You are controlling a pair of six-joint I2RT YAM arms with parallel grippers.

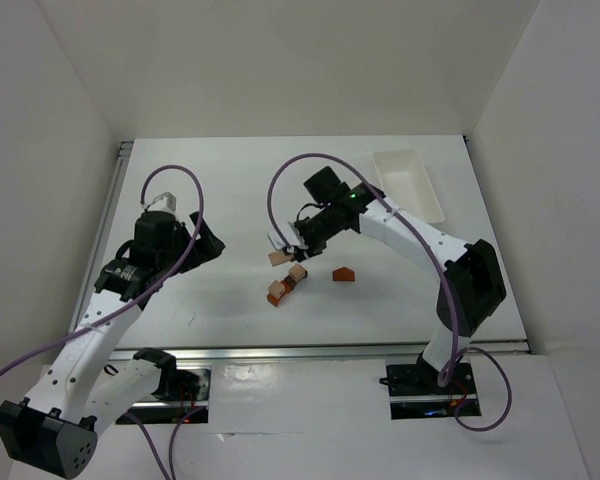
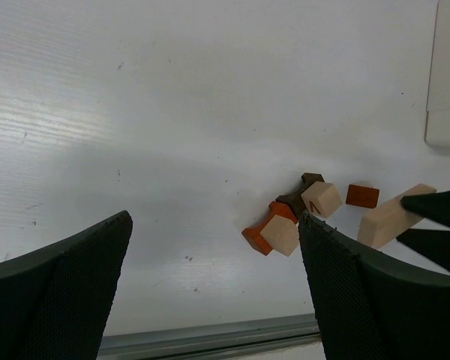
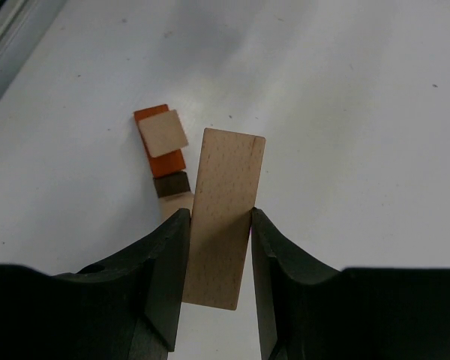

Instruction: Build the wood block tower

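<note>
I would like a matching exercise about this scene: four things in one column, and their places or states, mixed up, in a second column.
Column 1
1. long pale block
2. orange-red house-shaped piece
3. white tray
4. left gripper

Column 2
A. open, holding nothing
B. far right, away from all blocks
C. clamped in the right gripper
D. lying alone, apart from the block cluster

Pairs: 1-C, 2-D, 3-B, 4-A
</note>
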